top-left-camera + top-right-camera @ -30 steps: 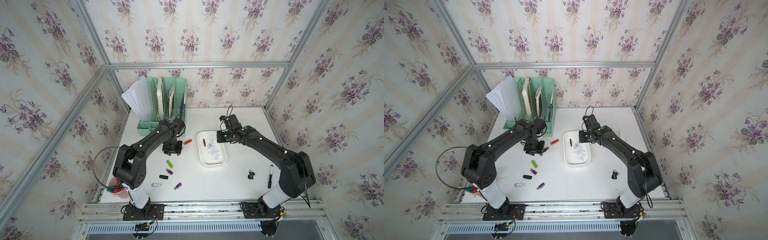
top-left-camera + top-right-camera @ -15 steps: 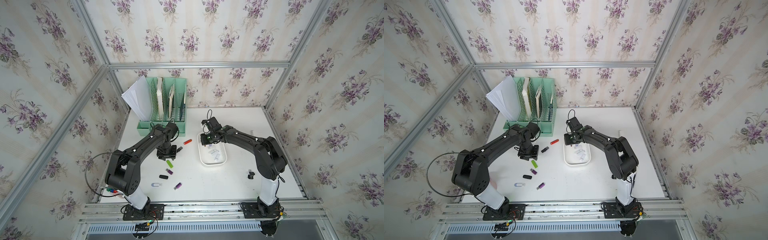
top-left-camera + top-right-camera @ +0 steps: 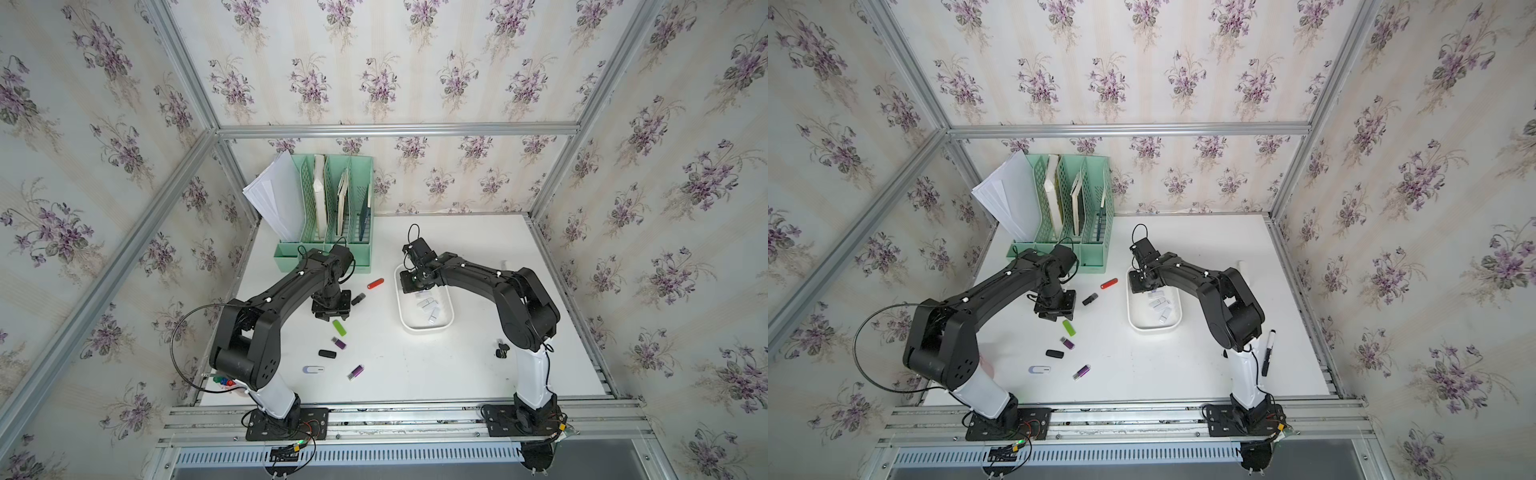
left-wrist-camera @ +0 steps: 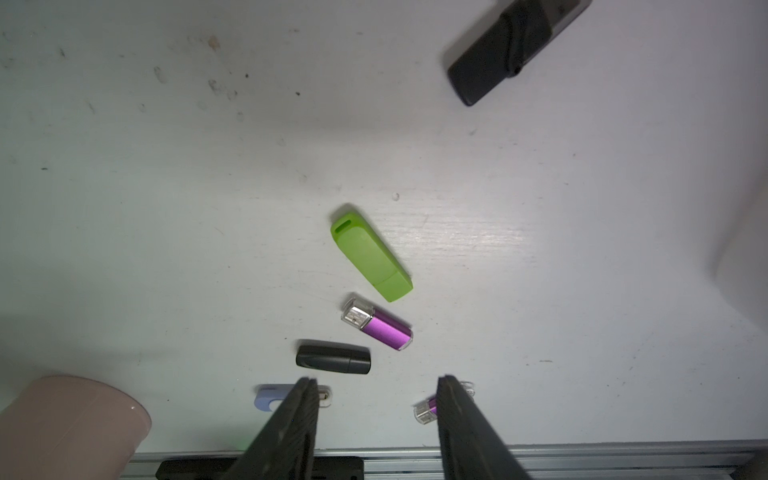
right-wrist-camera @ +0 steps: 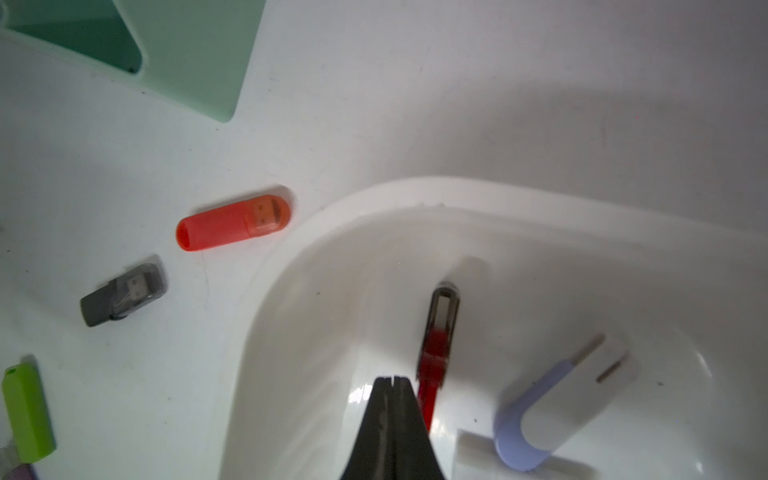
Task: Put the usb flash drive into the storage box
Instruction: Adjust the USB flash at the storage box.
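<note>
Where the white table (image 3: 415, 374) carries the whole lot, the entries run as follows.

Storage box (image 3: 426, 329): shallow white tub, right of centre in both top views. Contents: one dark red flash drive (image 5: 436, 345), blurred; one lilac-and-white flash drive (image 5: 561, 407); further white pieces, too small to tell.

Right claw (image 5: 391, 379): over the box's far end, jaws pressed together, pinching nothing. The dark red flash drive lies just beside its tip.

Left claw (image 4: 376, 380): above the table, left of the box, jaws spread, empty.

Loose on the table, all outside the box:
- orange-red flash drive (image 3: 375, 284), near the box's far left corner
- dark grey flash drive (image 3: 358, 299) with clear cap, just beside it
- green flash drive (image 4: 371, 251), near the left claw
- purple flash drive (image 4: 377, 324) and black flash drive (image 4: 333, 357), next toward the front edge
- pale lilac flash drive (image 3: 313, 369) and second purple flash drive (image 3: 355, 372), nearest the front, apart from each other

Mint-green file rack (image 3: 332, 216): far left, holding papers.

Pink cup (image 4: 70, 424): front left.

Black marker (image 3: 1268, 352): by the right arm's base.
</note>
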{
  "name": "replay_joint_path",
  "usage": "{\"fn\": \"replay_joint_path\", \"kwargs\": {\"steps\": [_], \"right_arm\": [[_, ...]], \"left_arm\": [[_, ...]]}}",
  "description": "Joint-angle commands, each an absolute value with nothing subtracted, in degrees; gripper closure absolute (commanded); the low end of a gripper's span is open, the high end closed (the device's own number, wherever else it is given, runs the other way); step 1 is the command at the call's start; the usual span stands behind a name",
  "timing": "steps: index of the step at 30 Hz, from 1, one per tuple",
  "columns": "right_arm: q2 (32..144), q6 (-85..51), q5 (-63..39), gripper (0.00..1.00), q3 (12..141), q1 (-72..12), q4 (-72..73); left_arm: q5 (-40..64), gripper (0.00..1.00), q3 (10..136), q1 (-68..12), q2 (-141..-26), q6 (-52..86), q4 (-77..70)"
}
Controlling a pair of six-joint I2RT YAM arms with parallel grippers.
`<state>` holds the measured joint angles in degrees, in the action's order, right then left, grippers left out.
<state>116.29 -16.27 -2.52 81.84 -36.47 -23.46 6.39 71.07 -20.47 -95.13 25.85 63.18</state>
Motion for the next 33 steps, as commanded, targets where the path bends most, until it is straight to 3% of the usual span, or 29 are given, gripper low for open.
{"fn": "replay_joint_path", "kwargs": {"steps": [1,6,16,33], "right_arm": [[115.61,-16.13,4.89,1.0,82.19,-36.47,-25.55],[114.79,-16.17,6.69,1.0,82.21,-36.3,-26.37],[115.07,-15.64,-1.63,1.0,80.47,-36.35,-21.79],[117.06,-14.63,-5.6,1.0,81.3,-36.86,-21.18]], "left_arm": [[6.59,0.49,70.85,-20.3,-95.1,25.12,63.02],[6.5,0.49,70.89,-20.26,-94.76,25.13,63.24],[6.54,0.49,70.08,-20.13,-94.44,25.14,62.93],[6.56,0.49,69.97,-20.04,-94.39,25.35,62.75]]}}
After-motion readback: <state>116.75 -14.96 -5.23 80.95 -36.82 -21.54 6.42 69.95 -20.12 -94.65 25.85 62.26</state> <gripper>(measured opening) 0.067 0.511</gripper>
